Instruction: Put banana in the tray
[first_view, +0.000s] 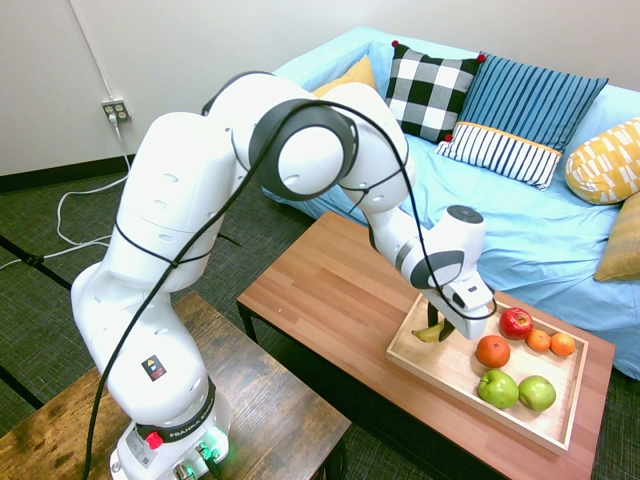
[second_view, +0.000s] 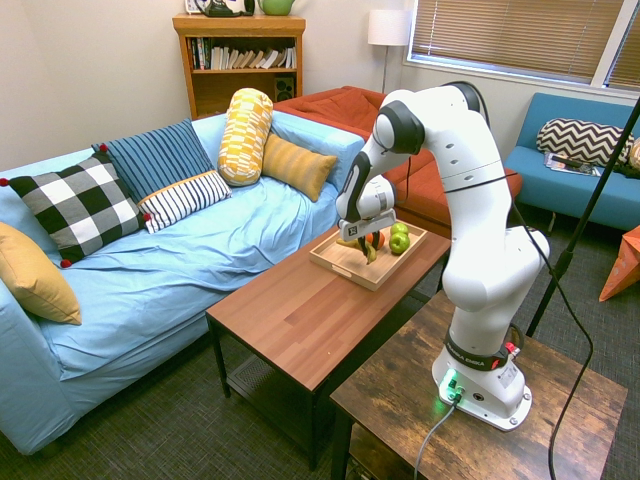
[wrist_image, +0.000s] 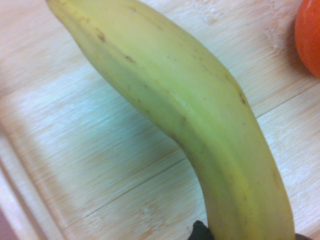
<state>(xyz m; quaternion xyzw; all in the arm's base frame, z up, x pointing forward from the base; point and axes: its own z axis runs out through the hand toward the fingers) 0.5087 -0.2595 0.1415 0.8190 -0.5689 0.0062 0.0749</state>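
Item 1: the claw (first_view: 447, 328), which I am keeping pointed down, is gripping the banana (first_view: 431, 333) over the near-left end of the tray (first_view: 438, 369)

Item 2: the tray is sitting on the desk (first_view: 330, 300) beside the blue sofa (first_view: 520, 215), and is carrying a red apple (first_view: 516, 322), three oranges (first_view: 492, 351) and two green apples (first_view: 498, 389)

Item 3: in the wrist view I am seeing the banana (wrist_image: 190, 115) close above pale tray wood (wrist_image: 75, 150)

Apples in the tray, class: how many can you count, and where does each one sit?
3. A red apple by the tray's sofa-side rim; two green apples side by side near the opposite rim. The gripper might hide another.
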